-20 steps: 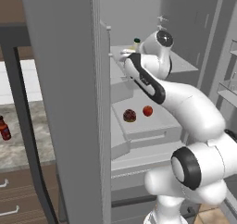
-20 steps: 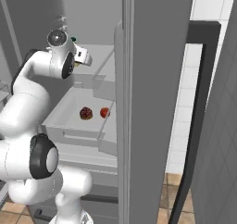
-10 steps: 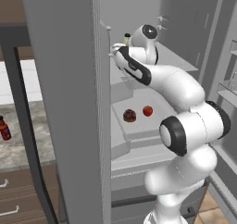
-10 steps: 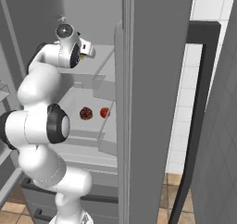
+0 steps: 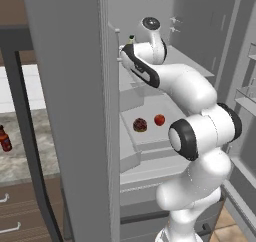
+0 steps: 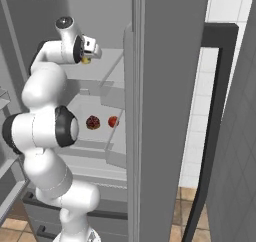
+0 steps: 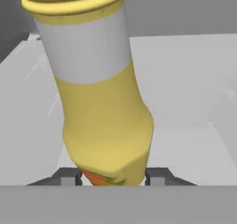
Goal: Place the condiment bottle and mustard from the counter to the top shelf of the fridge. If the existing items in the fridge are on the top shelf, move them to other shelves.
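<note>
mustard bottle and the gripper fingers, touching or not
Touching. In the hand view the mustard bottle sits between the two fingers, its lower end pressed against both, with no gap.

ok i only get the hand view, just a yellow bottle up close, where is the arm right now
Observer: Reaching high inside the open fridge, the gripper shut on the mustard.
Operator: anything else in the fridge
Observer: Two round items, a dark maroon one and a red one, side by side on a lower shelf.
Operator: and the condiment bottle
Observer: It stands on the counter, at the left base view's left edge.
</note>
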